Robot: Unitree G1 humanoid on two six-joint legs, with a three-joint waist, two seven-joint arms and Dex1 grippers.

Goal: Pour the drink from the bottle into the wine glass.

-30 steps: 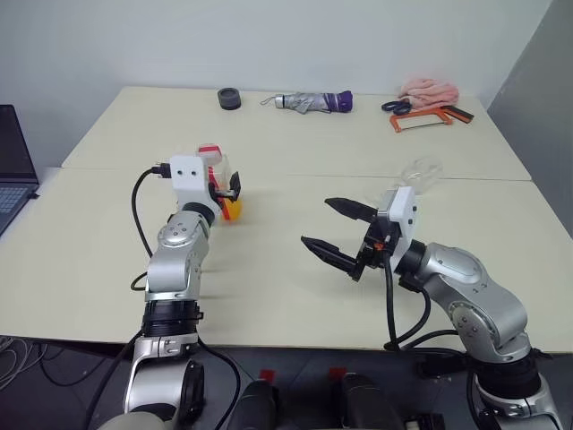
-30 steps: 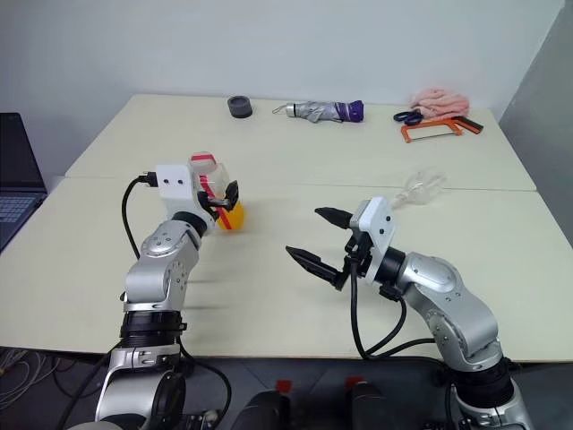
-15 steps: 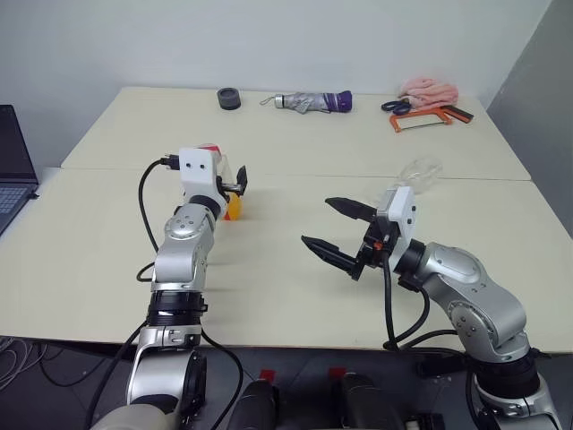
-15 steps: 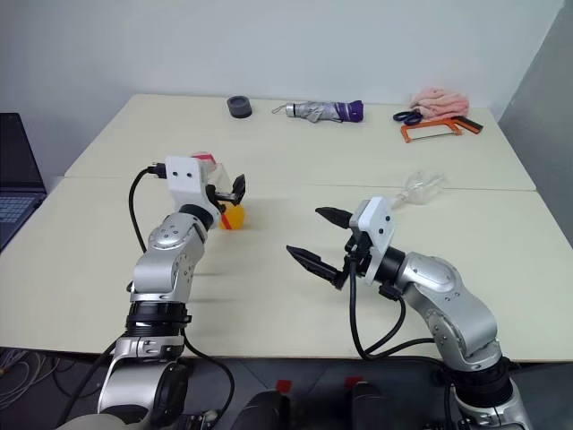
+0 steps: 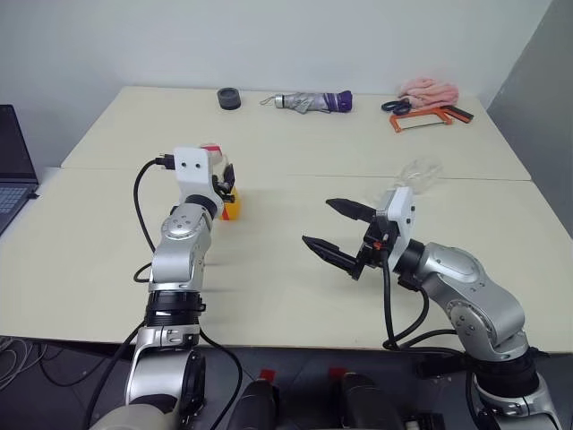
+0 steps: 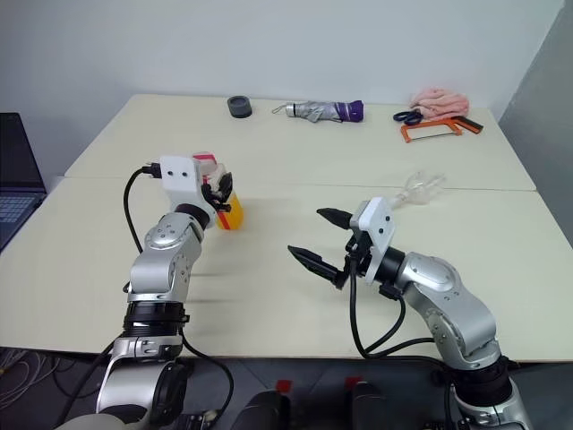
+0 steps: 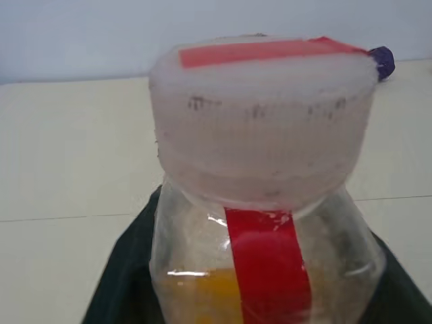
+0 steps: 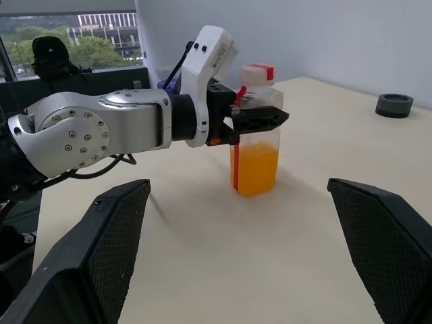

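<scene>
Left claw (image 8: 260, 120) was clamped on the small clear squarish plastic bottle (image 8: 255, 135) with whitish cap and red label strip, gripping just under the cap. Bottle stood upright on the beige worktop (image 5: 269, 269), orange drink (image 8: 254, 169) low inside. Right claw (image 5: 329, 231) hung spread wide, empty. The clear stemmed wine glass (image 5: 419, 174) lay just behind it, well apart from the bottle, so the right arm was nearer the glass.

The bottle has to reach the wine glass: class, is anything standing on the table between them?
Nothing visible does. The bottle, gripped by the left claw, and the wine glass have bare table between them. The open right claw hovers nearer the robot, short of that line.
</scene>
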